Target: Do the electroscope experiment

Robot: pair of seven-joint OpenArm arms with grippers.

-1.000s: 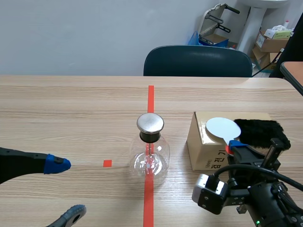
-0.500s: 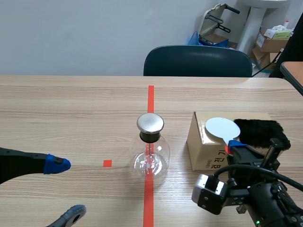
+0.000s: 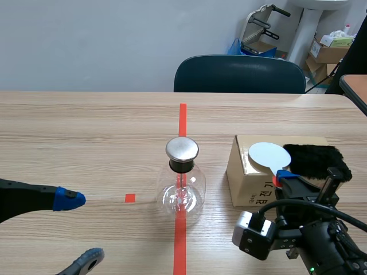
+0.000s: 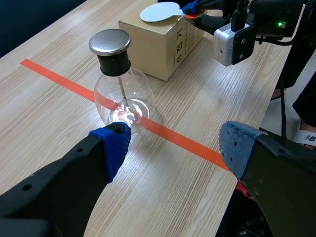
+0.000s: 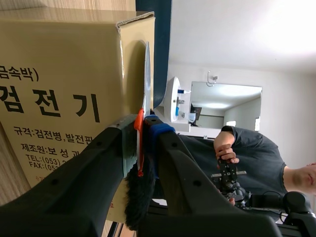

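1. The right gripper (image 3: 285, 179) has its fingers closed on the red handle (image 5: 139, 143) of the white disc (image 3: 268, 154). The disc is held a little above the box (image 3: 249, 189), just beside the black fur (image 3: 315, 160).
2. The step in hand looks like charging the disc. Hold it by the handle only, and rub its face across the fur without pushing the fur off the box.
3. Lift straight up before carrying, because the thin handle could twist between the fingers.
4. The flask (image 3: 182, 193) stands upright on the red tape in the middle of the bench (image 3: 86, 132), apart from the box. Bring the disc to its metal cap (image 3: 182, 149) slowly, since a knock could tip the glass.
5. The left gripper (image 4: 174, 148) has its fingers half open. It sits raised above the bench, near the flask but not touching it, and could steady the flask if needed.
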